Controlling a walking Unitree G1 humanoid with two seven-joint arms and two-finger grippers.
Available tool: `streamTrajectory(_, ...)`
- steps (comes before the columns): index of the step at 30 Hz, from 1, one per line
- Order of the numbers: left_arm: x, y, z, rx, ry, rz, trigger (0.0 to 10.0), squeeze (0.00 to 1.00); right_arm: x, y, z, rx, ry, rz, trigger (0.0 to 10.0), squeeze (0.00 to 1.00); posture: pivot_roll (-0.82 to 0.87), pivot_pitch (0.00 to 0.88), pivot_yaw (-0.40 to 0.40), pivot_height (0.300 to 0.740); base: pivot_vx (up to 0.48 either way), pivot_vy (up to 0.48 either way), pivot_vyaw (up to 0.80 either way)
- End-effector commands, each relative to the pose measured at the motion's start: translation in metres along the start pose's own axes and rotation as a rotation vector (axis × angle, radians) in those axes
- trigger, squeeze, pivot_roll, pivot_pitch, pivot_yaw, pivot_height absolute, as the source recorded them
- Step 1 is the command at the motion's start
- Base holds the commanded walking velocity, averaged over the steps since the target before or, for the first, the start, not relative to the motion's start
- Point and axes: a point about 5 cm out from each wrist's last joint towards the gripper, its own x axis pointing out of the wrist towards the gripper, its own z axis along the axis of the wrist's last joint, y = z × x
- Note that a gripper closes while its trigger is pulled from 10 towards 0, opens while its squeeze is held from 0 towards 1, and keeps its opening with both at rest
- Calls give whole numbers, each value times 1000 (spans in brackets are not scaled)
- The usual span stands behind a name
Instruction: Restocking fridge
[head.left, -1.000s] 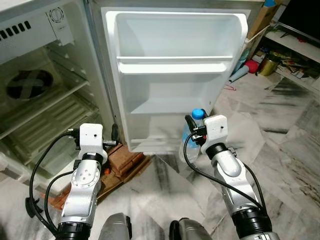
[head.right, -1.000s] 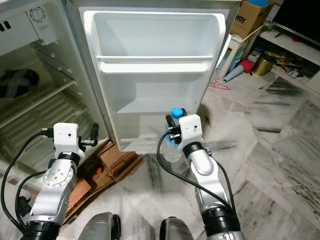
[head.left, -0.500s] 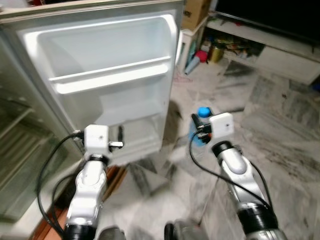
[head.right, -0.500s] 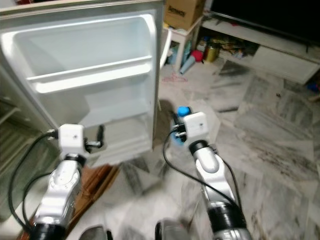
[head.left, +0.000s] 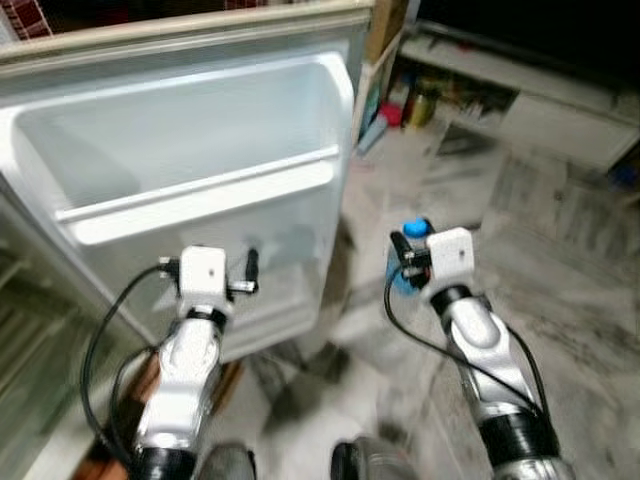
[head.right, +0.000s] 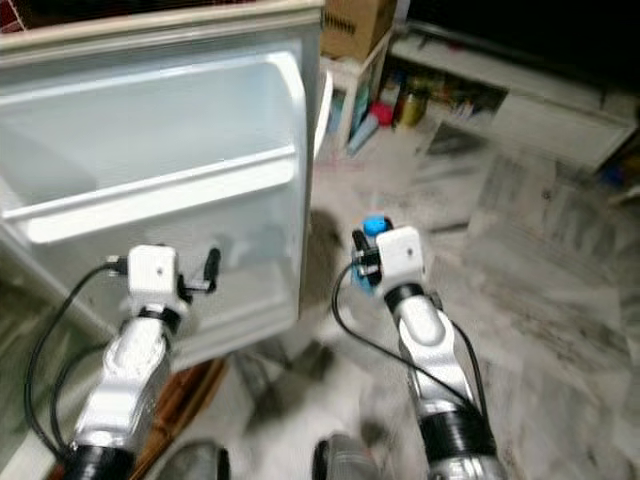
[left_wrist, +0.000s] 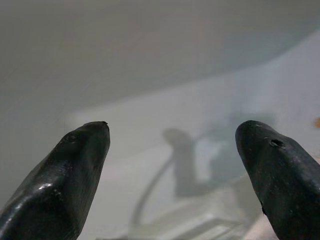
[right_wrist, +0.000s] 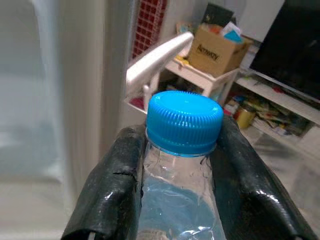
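1. Since a second ago the whole view has swung right: the fridge's open interior has slid out past the left edge and the living-room floor fills the right side. That is the camera turning with the robot, and the blur suggests it is mid-step. Relative to the arms, the bottle sits where it did, so the grasp has held.
2. Nearest, the right gripper is raised in front of the robot, right of the door's edge. Its two black fingers are closed on the water bottle, one pressed on each side of the neck just under the blue cap, which stands upright above them.
3. Level with it on the left, the left gripper holds nothing; its fingers stand spread apart, pointing at the door's lower compartment.
4. Beyond both, the fridge door is open, with its shelf rail bare. My judgement: the bottle is not yet stocked, and the robot must turn back left for it.
5. Farthest, a cardboard box and low shelving sit to the right.
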Motion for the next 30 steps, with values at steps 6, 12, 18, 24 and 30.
streamTrajectory(6, -2, 3, -3, 5, 18, 23, 10000, 0, 0, 11, 5, -20, -34, 67, 10000, 0, 54, 103, -58, 740, 0, 0, 0)
streamTrajectory(12, -1, 3, -2, 11, 18, 23, 10000, 0, 1, 12, 8, -13, -48, 69, 10000, 0, 53, 103, -56, 740, 0, 0, 743)
streamTrajectory(18, 0, 7, 0, 5, 2, 39, 10000, 0, 0, 11, 6, -21, -42, 66, 10000, 0, 54, 99, -58, 740, 0, 0, 771)
streamTrajectory(24, 0, 6, -1, -4, 2, 29, 10000, 0, 2, 8, 7, -29, -39, 44, 10000, 0, 54, 97, -59, 740, 0, 160, 0)
streamTrajectory(30, 0, 4, 1, 14, -13, 19, 10000, 0, 3, 7, 6, -52, -39, 30, 10000, 0, 54, 96, -59, 740, 0, 358, 0)
